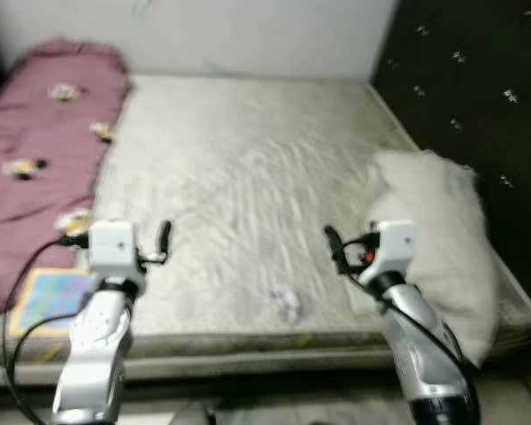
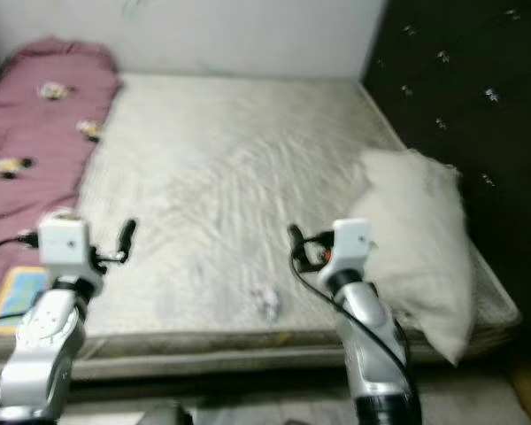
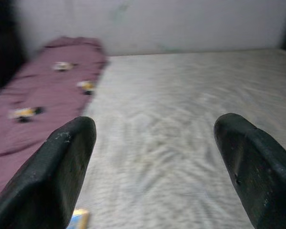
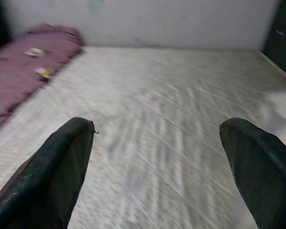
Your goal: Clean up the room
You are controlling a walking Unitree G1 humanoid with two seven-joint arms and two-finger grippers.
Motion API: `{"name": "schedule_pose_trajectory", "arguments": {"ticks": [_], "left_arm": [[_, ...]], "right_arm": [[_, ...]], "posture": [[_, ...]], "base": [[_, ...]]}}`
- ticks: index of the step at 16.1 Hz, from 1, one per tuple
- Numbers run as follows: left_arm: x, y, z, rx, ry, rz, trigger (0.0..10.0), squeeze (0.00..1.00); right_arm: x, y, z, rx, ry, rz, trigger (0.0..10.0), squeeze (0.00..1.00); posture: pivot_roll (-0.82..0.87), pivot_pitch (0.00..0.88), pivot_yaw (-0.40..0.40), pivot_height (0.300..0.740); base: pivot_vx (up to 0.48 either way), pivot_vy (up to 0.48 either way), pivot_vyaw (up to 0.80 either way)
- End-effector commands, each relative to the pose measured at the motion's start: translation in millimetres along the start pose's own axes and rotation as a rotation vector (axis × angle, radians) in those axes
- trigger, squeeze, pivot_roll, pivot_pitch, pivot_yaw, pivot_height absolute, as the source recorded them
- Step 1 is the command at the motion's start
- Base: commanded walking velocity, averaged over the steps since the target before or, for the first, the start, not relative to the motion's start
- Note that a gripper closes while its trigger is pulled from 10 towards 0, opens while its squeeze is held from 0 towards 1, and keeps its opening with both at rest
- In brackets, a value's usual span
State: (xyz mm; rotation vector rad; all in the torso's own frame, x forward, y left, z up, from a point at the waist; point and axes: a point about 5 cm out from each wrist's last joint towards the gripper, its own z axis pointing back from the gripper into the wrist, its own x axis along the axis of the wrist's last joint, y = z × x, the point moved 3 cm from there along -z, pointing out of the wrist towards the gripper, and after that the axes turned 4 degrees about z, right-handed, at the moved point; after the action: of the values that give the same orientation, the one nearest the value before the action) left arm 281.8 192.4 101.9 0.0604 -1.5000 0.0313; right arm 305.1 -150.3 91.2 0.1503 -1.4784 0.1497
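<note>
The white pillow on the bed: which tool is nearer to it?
Right. The right tool hovers just beside the white pillow, on its left. The left tool is across the mattress, near the pink blanket.

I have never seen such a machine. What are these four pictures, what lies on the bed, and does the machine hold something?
This is a humanoid robot with two silver arms. The two wide pictures come from its head camera. The two close pictures come from wrist cameras, looking between each gripper's black fingers. The left gripper and right gripper are open and hold nothing. Before them lies a bare pale mattress with a maroon patterned blanket, a white pillow, a small crumpled white scrap and a colourful flat book.
</note>
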Motion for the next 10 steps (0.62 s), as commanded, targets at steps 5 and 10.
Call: {"name": "schedule_pose_trajectory", "arguments": {"ticks": [5,10], "left_arm": [[-3.7,-1.1,0.3,-0.008,0.023,0.033,10.0,0.0],[0.2,-4.0,-1.1,-0.05,-0.023,0.056,10.0,0.0]], "right_arm": [[-0.8,-22.3,3.3,-0.118,0.0,-0.011,10.0,0.0],[0.5,-22.9,1.9,-0.121,-0.006,-0.031,10.0,0.0]], "posture": [[0.01,0.0,-0.039,0.74],[0.01,0.0,-0.037,0.728]], "base": [[0.0,0.0,0.12],[0.0,0.0,0.0]]}}
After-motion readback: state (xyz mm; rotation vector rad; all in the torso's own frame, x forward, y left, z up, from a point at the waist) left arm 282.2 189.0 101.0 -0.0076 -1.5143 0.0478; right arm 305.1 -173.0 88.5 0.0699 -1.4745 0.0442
